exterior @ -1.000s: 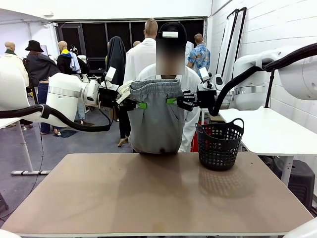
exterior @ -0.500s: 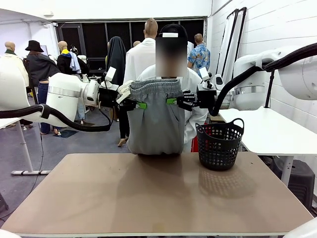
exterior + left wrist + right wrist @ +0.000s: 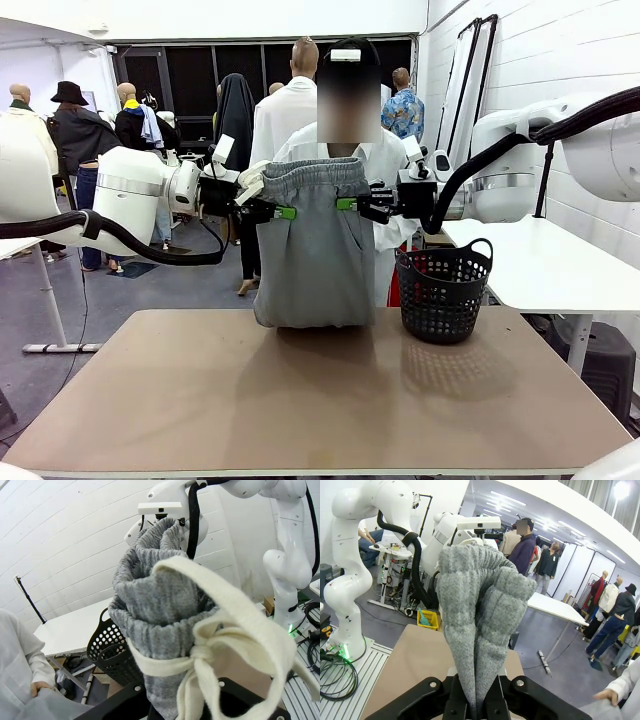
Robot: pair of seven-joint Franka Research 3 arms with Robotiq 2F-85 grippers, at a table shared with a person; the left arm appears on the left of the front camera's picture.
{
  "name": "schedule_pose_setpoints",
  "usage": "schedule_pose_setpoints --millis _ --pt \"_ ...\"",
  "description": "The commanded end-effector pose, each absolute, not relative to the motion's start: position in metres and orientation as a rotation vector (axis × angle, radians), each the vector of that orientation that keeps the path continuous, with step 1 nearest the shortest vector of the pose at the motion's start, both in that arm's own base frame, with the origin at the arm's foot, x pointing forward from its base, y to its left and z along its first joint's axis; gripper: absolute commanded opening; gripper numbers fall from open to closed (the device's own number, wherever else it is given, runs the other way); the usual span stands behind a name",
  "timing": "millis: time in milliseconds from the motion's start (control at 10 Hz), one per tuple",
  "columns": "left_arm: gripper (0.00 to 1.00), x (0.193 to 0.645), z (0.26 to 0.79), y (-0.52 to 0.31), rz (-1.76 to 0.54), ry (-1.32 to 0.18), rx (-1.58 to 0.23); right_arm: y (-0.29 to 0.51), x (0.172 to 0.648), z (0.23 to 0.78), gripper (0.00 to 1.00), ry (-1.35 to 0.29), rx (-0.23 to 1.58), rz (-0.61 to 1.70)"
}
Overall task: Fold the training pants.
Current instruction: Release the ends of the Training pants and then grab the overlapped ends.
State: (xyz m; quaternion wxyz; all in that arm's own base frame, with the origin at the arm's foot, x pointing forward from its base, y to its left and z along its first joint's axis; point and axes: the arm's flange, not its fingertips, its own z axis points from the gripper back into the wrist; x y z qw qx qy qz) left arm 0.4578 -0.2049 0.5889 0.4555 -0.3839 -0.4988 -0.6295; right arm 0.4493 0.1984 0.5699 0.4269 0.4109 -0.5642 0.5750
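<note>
Sweatpants, light grey and soft, are up in the air at the far edge of the table (image 3: pixel 300 400). The training pants (image 3: pixel 312 245) hang with the gathered elastic waistband on top, drawn out flat between the two arms. The left gripper (image 3: pixel 283 212) is clamped onto one side just under the waistband, and the right gripper (image 3: pixel 347 204) is clamped onto the other side at the same height. Below the band the cloth drops in one smooth panel with a faint seam, and its rounded lower end is just inside the table's far edge. From the left wrist, the whitish drawstring (image 3: pixel 220 635) is knotted with a wide loop over the ribbed band. From the right wrist, the fabric bunches into thick folds between the fingers. A black mesh basket (image 3: pixel 445 290) stands just beside the pants, and a person in white (image 3: pixel 385 160) stands right behind them.
</note>
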Motion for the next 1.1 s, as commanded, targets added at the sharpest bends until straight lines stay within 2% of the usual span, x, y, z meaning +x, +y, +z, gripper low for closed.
schedule_pose_setpoints --millis 0,1000 --pt "0.00 0.4534 0.5901 -0.2040 -1.548 -1.264 -0.945 0.2003 0.4485 0.5728 0.00 -1.416 1.033 1.441" --pt "0.00 0.4534 0.5901 -0.2040 -1.548 -1.264 -0.945 0.2003 0.4485 0.5728 0.00 -1.416 1.033 1.441"
